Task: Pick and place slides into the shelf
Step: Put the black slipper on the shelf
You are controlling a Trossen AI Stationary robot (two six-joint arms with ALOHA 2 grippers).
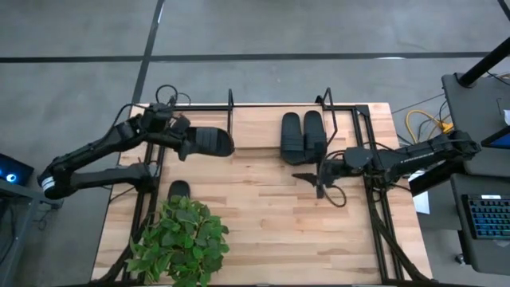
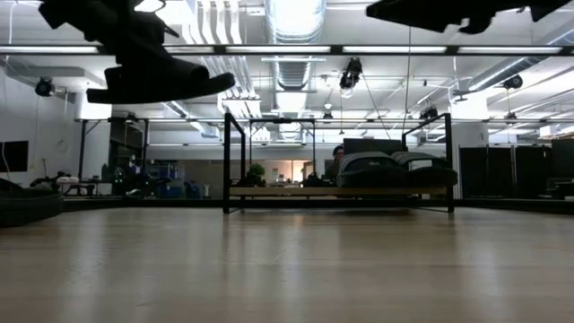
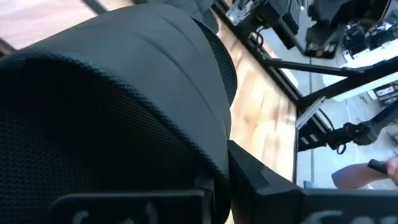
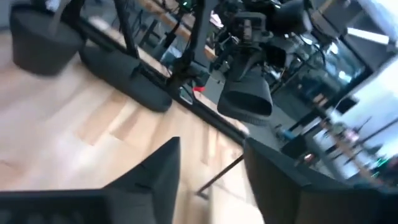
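Note:
My left gripper (image 1: 182, 141) is shut on one black slide (image 1: 211, 142) and carries it high over the table's far left, just left of the shelf (image 1: 255, 131). The same slide shows in the low view (image 2: 166, 82) and fills the left wrist view (image 3: 124, 93). Two more slides (image 1: 291, 135) (image 1: 314, 135) rest side by side, soles down, on the right part of the shelf's wood board (image 2: 269, 191). Another slide (image 1: 179, 189) lies on the table by the plant. My right gripper (image 1: 311, 177) hovers open and empty in front of the shelf's right end (image 4: 211, 149). My left gripper holds the slide by the end nearest the arm (image 1: 191, 142), coming from the table's left and slanting a little downward. The slide itself hides where the fingers meet it. The slide is lifted clear, roughly level, sole down (image 2: 170, 90), its free end pointing at the shelf.
A leafy green plant (image 1: 183, 239) stands at the near left and overlaps the lying slide. Black arm-mount frames (image 1: 374, 215) run along both table sides. The shelf board's left half is bare wood. Bare tabletop (image 1: 271, 231) lies in the middle and near the front.

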